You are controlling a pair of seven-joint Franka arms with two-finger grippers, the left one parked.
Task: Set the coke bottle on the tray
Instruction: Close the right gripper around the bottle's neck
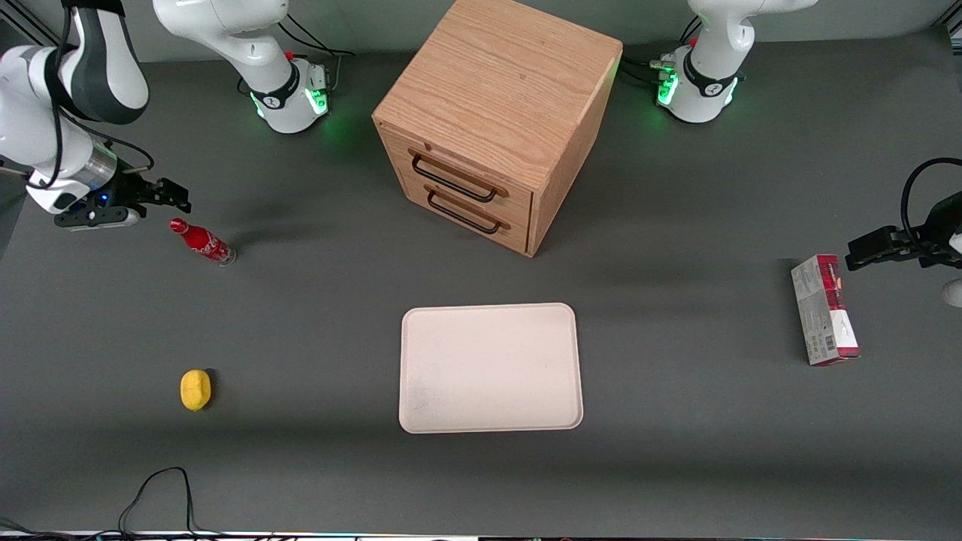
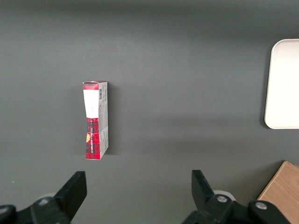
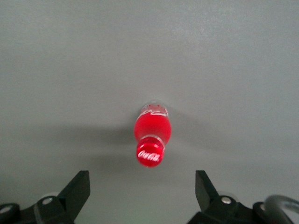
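The gripper point(image 1: 167, 197) is hovering with its fingers spread wide, just above the coke bottle point(image 1: 201, 242), which is standing on the dark table point(image 1: 676, 451) toward the working arm's end. The tray point(image 1: 491, 367) is lying bare, well apart, nearer the front camera than the wooden cabinet point(image 1: 496, 120). Grasping, carrying and placing are all remaining

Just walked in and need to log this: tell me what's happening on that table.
The right arm's gripper hangs open above the coke bottle, which stands upright on the table, not yet gripped. The tray lies bare, nearer the front camera than the wooden drawer cabinet. A lemon and a carton box sit untouched.
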